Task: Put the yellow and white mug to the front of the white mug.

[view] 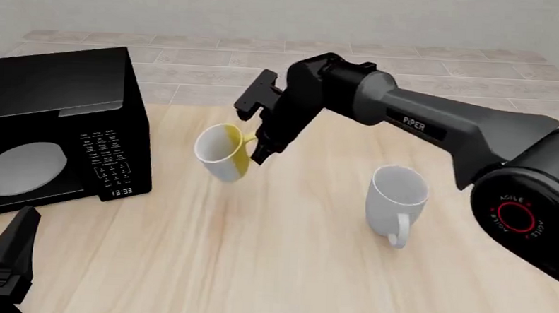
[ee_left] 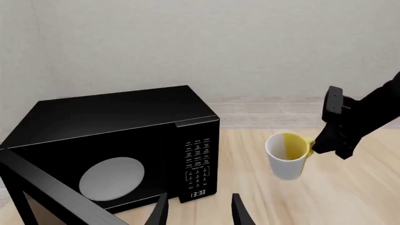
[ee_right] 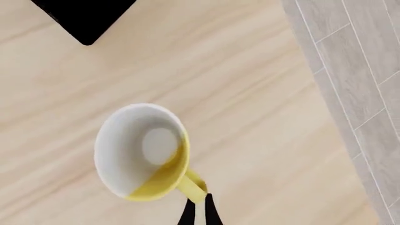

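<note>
The right tool [view: 254, 143] is closed narrow on the yellow handle of the yellow and white mug [view: 221, 152], holding it tilted over the tabletop [view: 285, 256], left of the white mug [view: 398, 195] and beside the microwave [view: 54, 129]

Black arm [view: 432, 121] — white "PIPER" lettering, red ring logo on its base.

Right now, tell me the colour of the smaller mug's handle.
Yellow; the small yellow and white mug shows it best in the right wrist view.

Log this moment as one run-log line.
right end effector: shut on yellow and white mug handle | mug: tilted | white mug: upright | left end effector: open
</note>
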